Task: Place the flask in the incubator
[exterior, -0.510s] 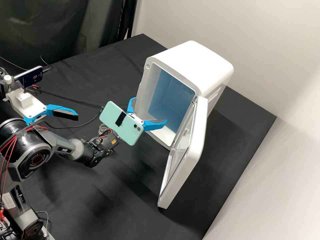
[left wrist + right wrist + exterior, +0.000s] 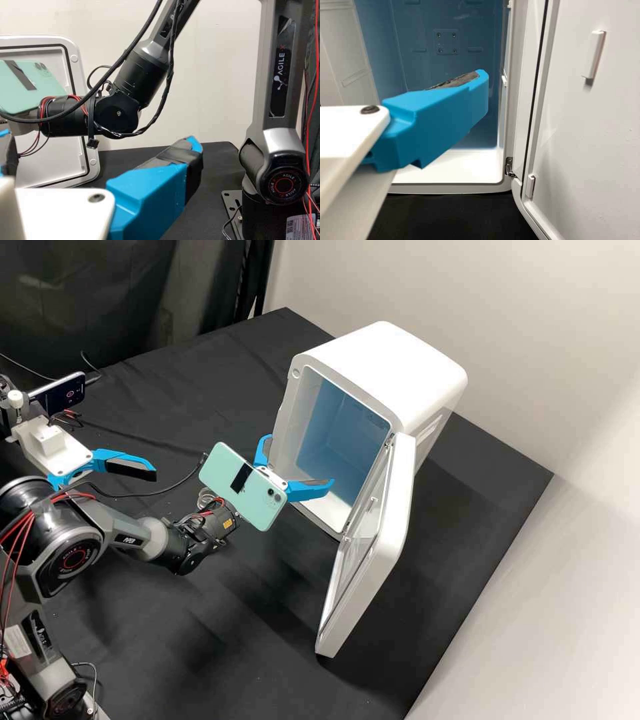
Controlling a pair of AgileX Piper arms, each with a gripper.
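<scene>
The right gripper [image 2: 299, 461] is released, its jaws spread wide and grasping nothing. Its blue fingers [image 2: 440, 112] sit just at the open mouth of the white incubator [image 2: 393, 367]. The incubator stands upright on the black bench [image 2: 200, 627], pale blue inside, with its door [image 2: 380, 533] swung open. The left gripper [image 2: 137, 469] is well apart from the incubator; I cannot tell whether it is released or clenched.

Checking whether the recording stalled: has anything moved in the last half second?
Nothing visibly changed. The right claw stays open and empty at the mouth of the incubator, whose door stays swung open; the left claw stays back over the bench.
</scene>
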